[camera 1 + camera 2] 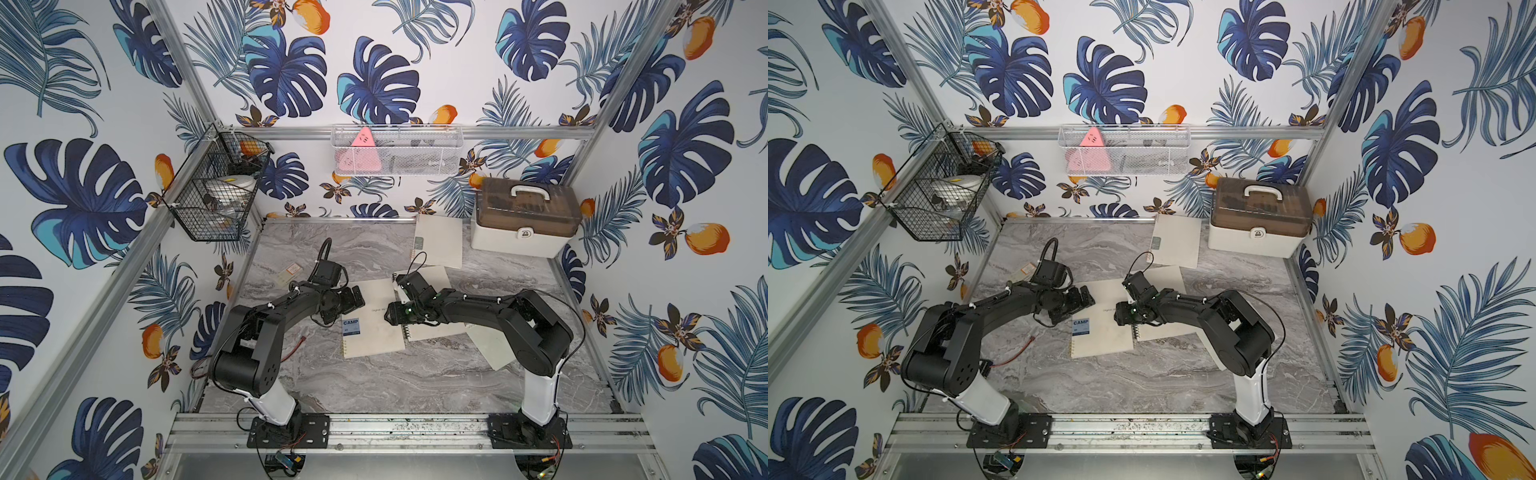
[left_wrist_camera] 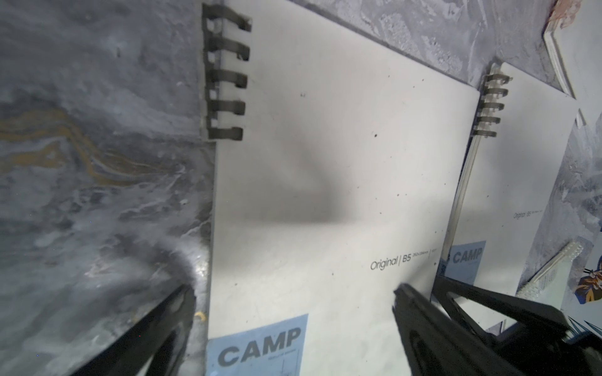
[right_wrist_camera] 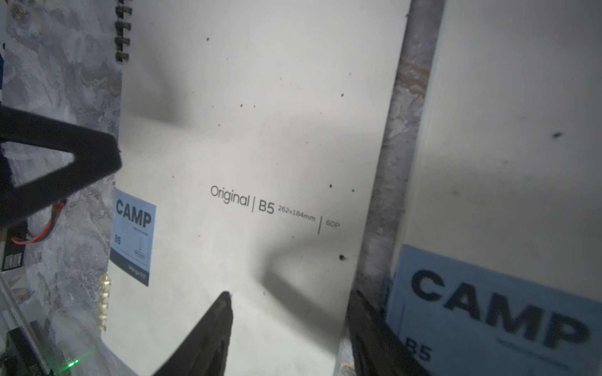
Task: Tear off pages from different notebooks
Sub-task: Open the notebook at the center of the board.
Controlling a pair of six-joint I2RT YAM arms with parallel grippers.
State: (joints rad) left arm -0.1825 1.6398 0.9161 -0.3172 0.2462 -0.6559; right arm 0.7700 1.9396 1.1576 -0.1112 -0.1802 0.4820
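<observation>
In both top views the left arm rises from its base, folds at the elbow and reaches forward. The left gripper hangs over the far spiral-side corner of the nearer CAMP notebook. The right arm lies low with its forearm pointing toward the left gripper. The right gripper hovers over the same cover. A second CAMP notebook lies under that forearm and a pale coil-bound notebook beside its elbow. The teal-labelled notebook sits well beyond both grippers.

In the left wrist view the left gripper is spread wide and empty. One finger is over the marble table and the other over the cover.

In the right wrist view the right gripper stands about half open, holding nothing. One fingertip is over the cover, the other at its free edge.
</observation>
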